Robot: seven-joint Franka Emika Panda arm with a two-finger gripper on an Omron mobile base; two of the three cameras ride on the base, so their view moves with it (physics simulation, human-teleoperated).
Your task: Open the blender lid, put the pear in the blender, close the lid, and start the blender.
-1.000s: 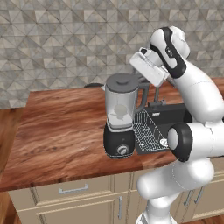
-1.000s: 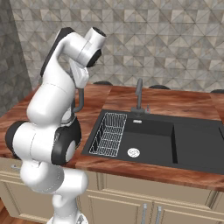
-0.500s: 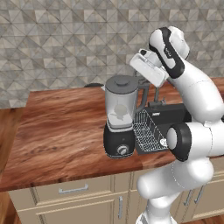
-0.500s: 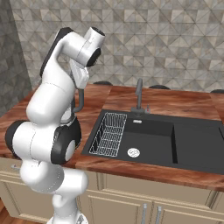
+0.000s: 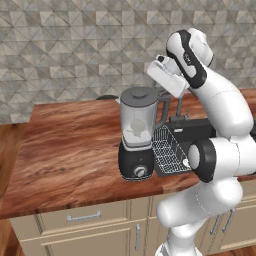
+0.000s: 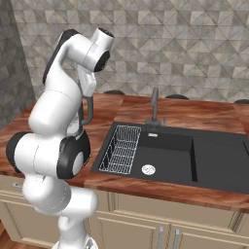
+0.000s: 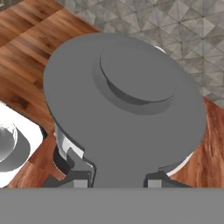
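The blender (image 5: 136,161) stands on the wooden counter beside the sink, its silver knob (image 5: 140,172) facing front. On top of the clear jar (image 5: 136,125) lies the dark grey blender lid (image 5: 140,94), seen close up in the hand view as a broad disc with a raised centre, the lid (image 7: 131,109). My gripper (image 7: 119,177) is at the lid's right edge (image 5: 159,92), with the side tab held between both tips, which touch it. A pale shape shows through the jar; I cannot tell what it is. The pear is hidden or out of view.
A black sink (image 6: 185,155) lies right of the blender, with a wire dish rack (image 6: 121,148) in its near-left corner and a faucet (image 6: 154,104) behind it. Bare wooden counter (image 5: 70,135) stretches left of the blender. A tiled wall closes the back.
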